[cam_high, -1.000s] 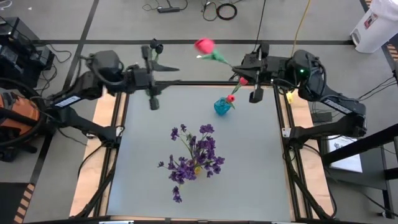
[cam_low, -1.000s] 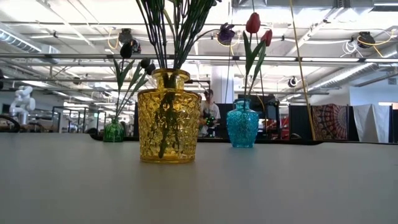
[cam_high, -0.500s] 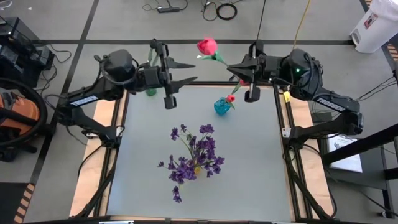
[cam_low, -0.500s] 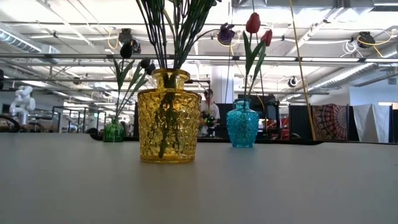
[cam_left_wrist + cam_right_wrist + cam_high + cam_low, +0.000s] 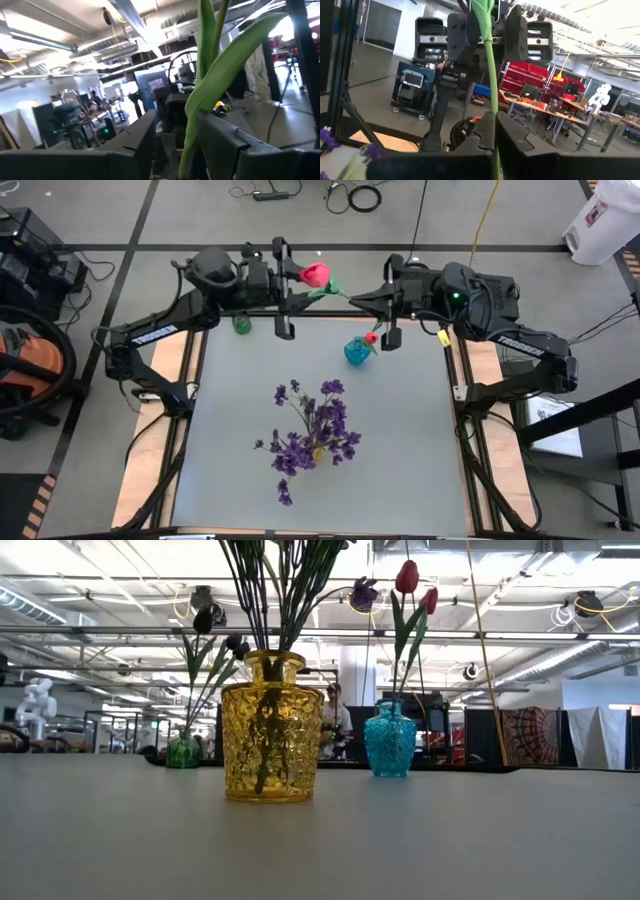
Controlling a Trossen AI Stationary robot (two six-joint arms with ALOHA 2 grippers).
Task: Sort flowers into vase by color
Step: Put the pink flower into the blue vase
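Right gripper (image 5: pixel 362 296) is clamped on the green stem of a red tulip (image 5: pixel 315 275), holding it above the table's far edge; in its wrist view the stem (image 5: pixel 490 80) rises straight up from between the closed fingers (image 5: pixel 512 137). Left gripper (image 5: pixel 297 292) faces it from the other side with its jaws spread, the tulip's stem and leaf (image 5: pixel 220 75) passing between the fingers (image 5: pixel 225 142); whether they touch the stem is not clear. Below them on the table, a blue vase (image 5: pixel 356 351) holds two small red tulips (image 5: pixel 408 578), a small green vase (image 5: pixel 242 325) at the far left holds black-headed blooms (image 5: pixel 203 620), and a yellow vase (image 5: pixel 271 727) near the middle holds the purple sprays (image 5: pixel 312 430).
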